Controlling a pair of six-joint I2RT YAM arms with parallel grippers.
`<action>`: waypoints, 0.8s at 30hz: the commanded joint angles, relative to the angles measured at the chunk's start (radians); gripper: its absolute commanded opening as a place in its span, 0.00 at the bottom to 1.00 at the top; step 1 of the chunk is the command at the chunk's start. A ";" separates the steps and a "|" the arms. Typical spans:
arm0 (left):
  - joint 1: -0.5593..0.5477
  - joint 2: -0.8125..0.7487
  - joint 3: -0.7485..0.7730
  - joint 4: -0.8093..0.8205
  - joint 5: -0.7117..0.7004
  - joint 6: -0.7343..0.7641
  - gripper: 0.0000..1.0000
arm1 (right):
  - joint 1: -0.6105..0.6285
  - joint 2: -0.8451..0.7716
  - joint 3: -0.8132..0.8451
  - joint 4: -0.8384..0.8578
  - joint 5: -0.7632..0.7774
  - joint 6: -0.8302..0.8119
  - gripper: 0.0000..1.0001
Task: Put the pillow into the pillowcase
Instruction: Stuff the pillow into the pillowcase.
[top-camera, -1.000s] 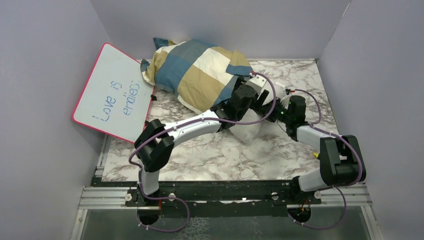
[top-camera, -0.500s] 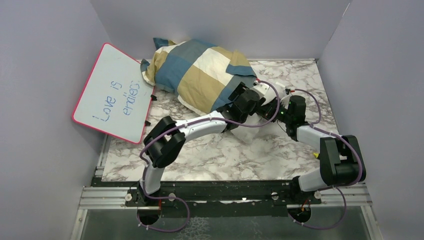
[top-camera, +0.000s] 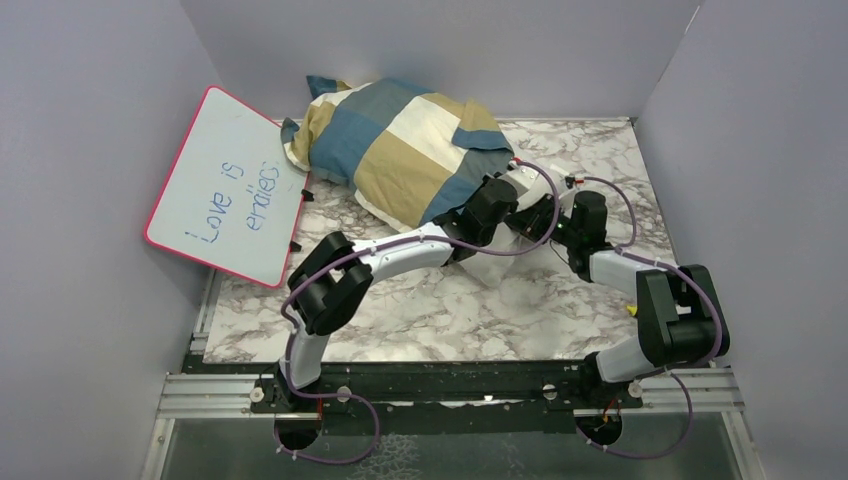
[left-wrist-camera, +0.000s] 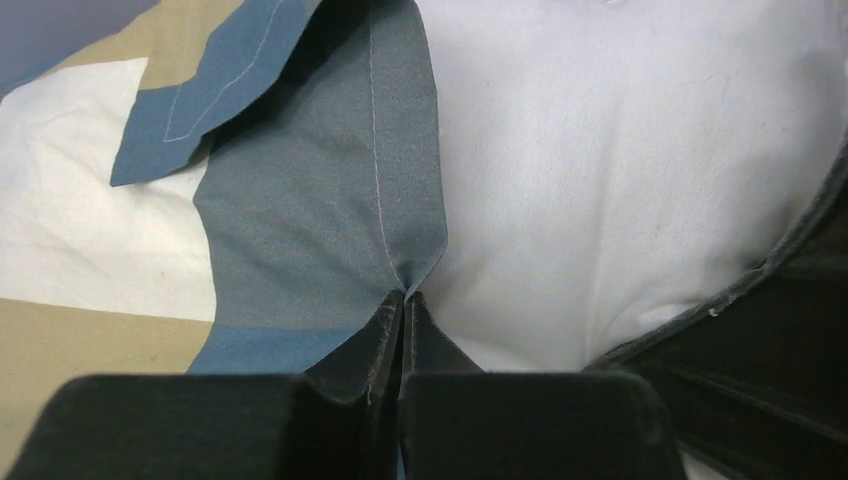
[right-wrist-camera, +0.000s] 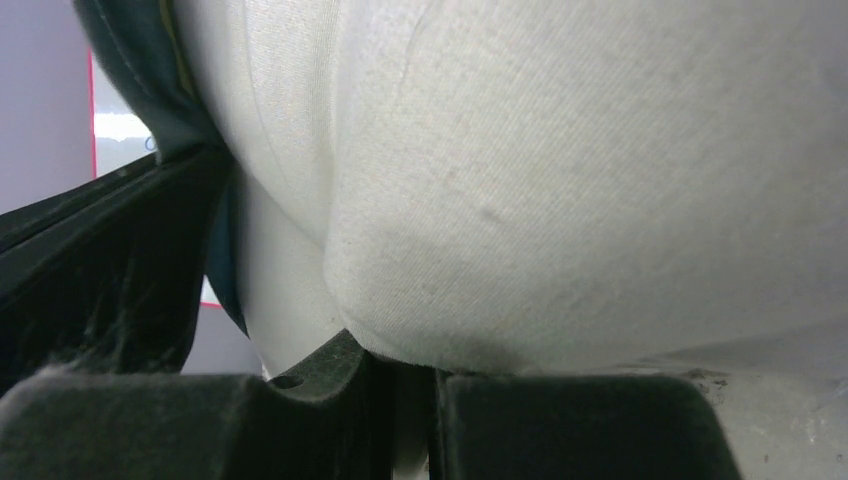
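The checked blue, tan and cream pillowcase (top-camera: 400, 140) lies bulging at the back of the table, with most of the white pillow (top-camera: 495, 266) inside it and one white end sticking out towards me. My left gripper (top-camera: 522, 210) sits at the case's open mouth. In the left wrist view my left gripper (left-wrist-camera: 403, 297) is shut on the blue hem of the pillowcase (left-wrist-camera: 320, 200), right beside the bare pillow (left-wrist-camera: 620, 170). My right gripper (top-camera: 556, 226) is at the same spot from the right. In the right wrist view my right gripper (right-wrist-camera: 400, 365) is shut on a fold of the pillow (right-wrist-camera: 600, 180).
A pink-rimmed whiteboard (top-camera: 228, 185) with blue writing leans at the back left, touching the pillowcase's left end. Grey walls close in the marbled table (top-camera: 450, 310) on three sides. Both arms cross near the back right centre, wrists close together.
My left gripper moved in to the pillowcase's mouth and shut on its hem; it was open a second ago. The right gripper kept its hold and shifted slightly.
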 joint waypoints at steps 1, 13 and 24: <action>-0.025 -0.079 -0.020 0.095 0.045 -0.003 0.00 | 0.034 0.018 -0.022 0.047 -0.040 0.011 0.14; -0.023 -0.185 -0.177 0.157 0.255 -0.135 0.00 | 0.036 0.021 -0.048 0.118 -0.040 0.057 0.13; -0.025 -0.146 -0.138 0.083 0.256 -0.215 0.08 | 0.043 0.015 -0.051 0.133 -0.047 0.058 0.13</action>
